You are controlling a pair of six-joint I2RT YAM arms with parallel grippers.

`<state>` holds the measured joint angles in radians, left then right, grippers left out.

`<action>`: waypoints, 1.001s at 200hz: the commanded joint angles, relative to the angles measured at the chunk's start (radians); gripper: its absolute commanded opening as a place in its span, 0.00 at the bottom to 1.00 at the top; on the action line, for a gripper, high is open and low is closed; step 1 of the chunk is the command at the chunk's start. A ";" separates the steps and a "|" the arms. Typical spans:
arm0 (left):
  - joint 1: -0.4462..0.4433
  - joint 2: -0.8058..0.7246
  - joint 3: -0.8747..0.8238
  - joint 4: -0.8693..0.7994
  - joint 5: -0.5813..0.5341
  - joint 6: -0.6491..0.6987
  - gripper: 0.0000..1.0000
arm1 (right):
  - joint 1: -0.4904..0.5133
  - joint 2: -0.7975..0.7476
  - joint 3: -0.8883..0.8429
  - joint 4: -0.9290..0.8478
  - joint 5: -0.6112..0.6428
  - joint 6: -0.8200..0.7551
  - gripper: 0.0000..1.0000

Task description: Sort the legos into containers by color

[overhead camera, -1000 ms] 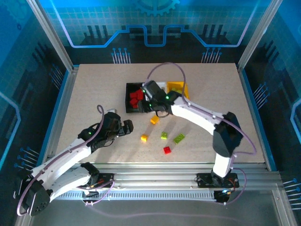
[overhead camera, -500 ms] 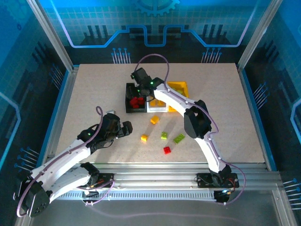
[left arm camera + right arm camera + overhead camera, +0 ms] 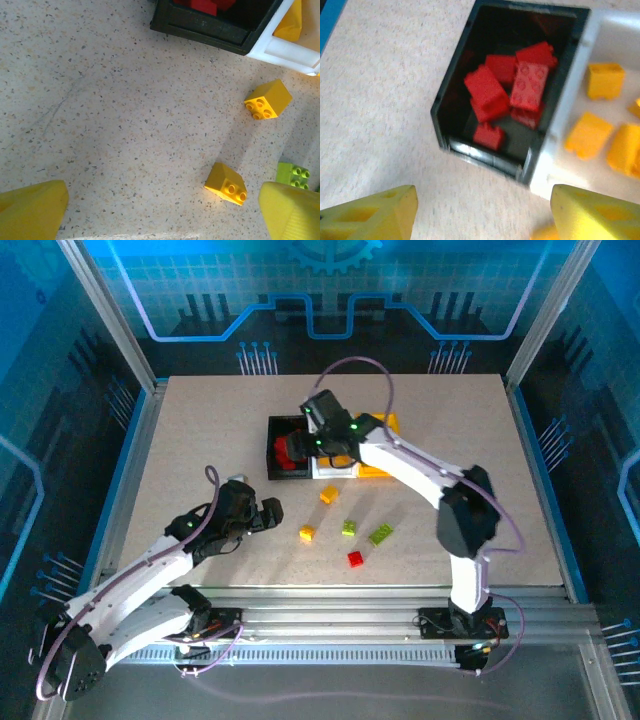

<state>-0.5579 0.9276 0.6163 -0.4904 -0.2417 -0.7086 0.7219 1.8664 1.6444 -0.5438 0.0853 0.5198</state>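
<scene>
**DESK:** What do we have under the right gripper (image 3: 482, 215)?

**FIELD:** Red legos (image 3: 507, 95), heaped in the black bin (image 3: 451, 107) just ahead of and below its fingertips. The fingertips stand well apart with nothing between them. To the gripper's right, touching that bin, the white bin (image 3: 568, 102) holds yellow-orange bricks (image 3: 605, 80).

**DESK:** How do we do this step well?

**FIELD:** We read it as the drop-off at the black bin. We would keep the jaws apart and rise straight clear of the bin wall before swinging. Then we would go for the lone red brick (image 3: 355, 559), well behind the gripper toward the bases.

**DESK:** And the left gripper (image 3: 160, 210)?

**FIELD:** Spread wide and empty, hovering over the table (image 3: 100, 125). A yellow brick (image 3: 226, 183) lies just beside its right finger, with a green brick (image 3: 292, 175) next to it.

**DESK:** What does each view give us?

**FIELD:** The right wrist view shows the bin's contents plainly, while the overhead view partly hides them behind the arm. The overhead view does map all five loose legos (image 3: 349, 528) and the yellow-orange bin (image 3: 390, 423).
</scene>
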 commanded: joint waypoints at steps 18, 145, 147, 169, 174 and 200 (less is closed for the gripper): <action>0.013 0.022 0.010 0.037 0.040 -0.009 0.99 | 0.011 -0.283 -0.387 -0.057 0.097 0.111 0.73; 0.029 0.009 -0.045 0.098 0.088 -0.012 0.99 | -0.103 -0.354 -0.737 -0.175 0.054 0.618 0.75; 0.030 0.007 -0.046 0.101 0.089 -0.014 0.99 | -0.104 -0.352 -0.739 -0.172 0.049 0.625 0.76; 0.031 0.000 -0.061 0.119 0.106 -0.015 0.99 | -0.115 -0.318 -0.726 -0.169 0.044 0.676 0.76; 0.032 0.001 -0.062 0.118 0.108 -0.015 0.99 | -0.116 -0.306 -0.719 -0.174 0.044 0.683 0.77; 0.034 0.002 -0.067 0.125 0.111 -0.015 0.99 | -0.124 -0.222 -0.672 -0.224 0.020 0.706 0.77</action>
<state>-0.5320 0.9421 0.5655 -0.3946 -0.1570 -0.7094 0.6117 1.5761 0.9249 -0.7136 0.1284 1.1465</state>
